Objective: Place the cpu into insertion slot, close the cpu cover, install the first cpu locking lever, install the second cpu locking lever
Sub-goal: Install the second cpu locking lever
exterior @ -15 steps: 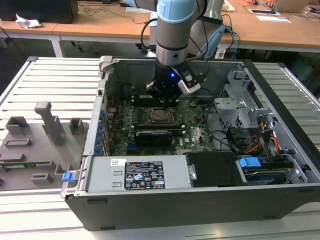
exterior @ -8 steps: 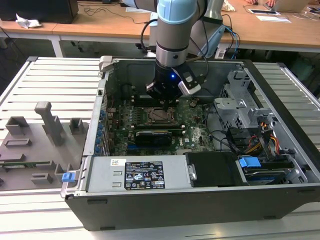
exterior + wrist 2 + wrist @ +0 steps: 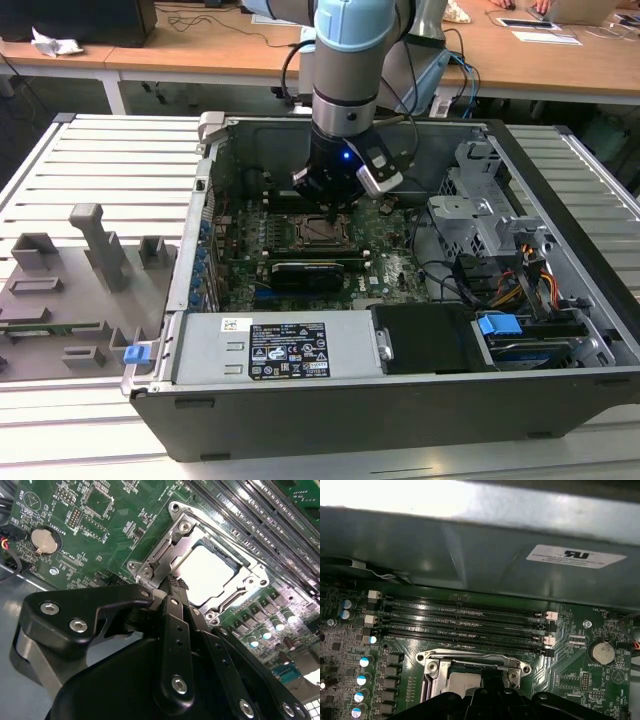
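I see the open computer case point(image 3: 560, 200) whole in the exterior view, my gripper point(image 3: 330, 212) low over the motherboard point(image 3: 395, 265). The second wrist view shows the cpu point(image 3: 207, 572) seated in the insertion slot point(image 3: 250, 582), the cpu cover point(image 3: 170, 547) down around it. Gripper fingertips point(image 3: 172, 582) look clenched at the cover's edge; whether they pinch anything I cannot tell.

I see the cpu point(image 3: 209, 575) lying flat in the insertion slot point(image 3: 197, 602), its pale silver top facing up through the window of the cpu cover point(image 3: 172, 547). The cover, a thin metal frame, lies closed over the socket. In the exterior view the socket point(image 3: 322, 230) sits mid-motherboard, just beyond a long black card.
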Tool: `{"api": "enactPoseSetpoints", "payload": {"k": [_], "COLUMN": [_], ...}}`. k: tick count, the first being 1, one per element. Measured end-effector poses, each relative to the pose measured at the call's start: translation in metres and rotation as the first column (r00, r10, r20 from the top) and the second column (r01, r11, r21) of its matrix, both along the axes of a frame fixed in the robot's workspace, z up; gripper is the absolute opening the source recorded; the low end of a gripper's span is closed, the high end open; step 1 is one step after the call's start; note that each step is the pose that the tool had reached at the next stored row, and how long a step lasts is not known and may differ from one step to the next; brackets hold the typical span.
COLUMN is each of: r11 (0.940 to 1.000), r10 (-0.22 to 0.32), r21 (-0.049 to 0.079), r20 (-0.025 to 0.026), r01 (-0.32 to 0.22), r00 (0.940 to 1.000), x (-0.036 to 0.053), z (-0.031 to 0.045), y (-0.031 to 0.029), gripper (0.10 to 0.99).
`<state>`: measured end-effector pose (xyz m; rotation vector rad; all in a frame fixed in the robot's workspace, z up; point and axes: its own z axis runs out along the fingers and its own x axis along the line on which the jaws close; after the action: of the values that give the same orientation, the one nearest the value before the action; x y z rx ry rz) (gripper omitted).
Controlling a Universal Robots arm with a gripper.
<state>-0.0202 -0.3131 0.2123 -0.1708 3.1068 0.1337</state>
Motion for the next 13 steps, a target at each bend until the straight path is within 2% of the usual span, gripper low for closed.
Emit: {"api": "enactPoseSetpoints", "payload": {"k": [2,4,5,6,9,13], "r11": [1.0,1.0,1.0,1.0,1.0,1.0], "r10": [0.0,0.0,0.0,0.0,0.0,0.0], "r21": [0.0,0.0,0.0,0.0,0.0,0.001], "r20": [-0.0001,0.0,-0.0001,-0.0001,0.0,0.0], "r01": [0.0,0.0,0.0,0.0,0.0,0.0], "r00": [1.0,1.0,1.0,1.0,1.0,1.0], "x": [-0.0001,0.0,0.0,0.0,0.0,0.0], "z": [0.0015,0.0131,0.025,0.0279,0.0279,0.0279], "y": [-0.0006,-0.0006,-0.0006,-0.0009,-0.0077,-0.0122], "gripper": [0.106,0.106,0.106,0.106,0.106,0.106]}}
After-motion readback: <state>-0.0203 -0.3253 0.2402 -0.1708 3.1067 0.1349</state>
